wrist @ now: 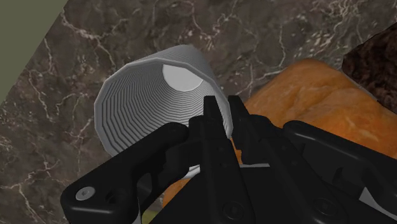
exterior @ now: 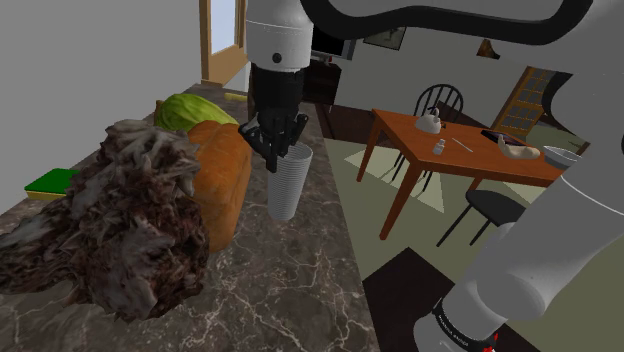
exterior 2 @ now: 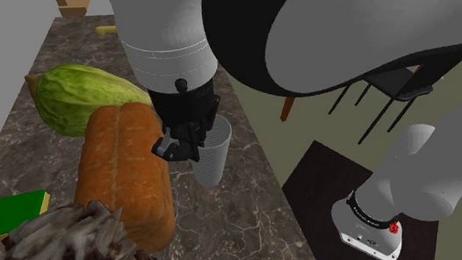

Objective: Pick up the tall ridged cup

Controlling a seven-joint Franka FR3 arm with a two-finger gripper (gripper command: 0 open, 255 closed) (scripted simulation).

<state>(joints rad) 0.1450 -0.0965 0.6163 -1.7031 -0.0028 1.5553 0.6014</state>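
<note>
Wrist view | gripper [wrist: 224, 113] pinching cup [wrist: 137, 108] wall at rim, beside loaf [wrist: 305, 95] | cup probably light, thin-walled (ridges help grip) | rim hold, squeeze gently

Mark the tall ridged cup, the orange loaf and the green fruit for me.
Tall white ridged cup [exterior: 289, 185]: shoulder view, middle of its outer wall.
Orange-brown loaf [exterior 2: 123, 171]: second exterior view, its top crust.
Green oval fruit [exterior 2: 78, 98]: second exterior view, its rounded side.
</note>
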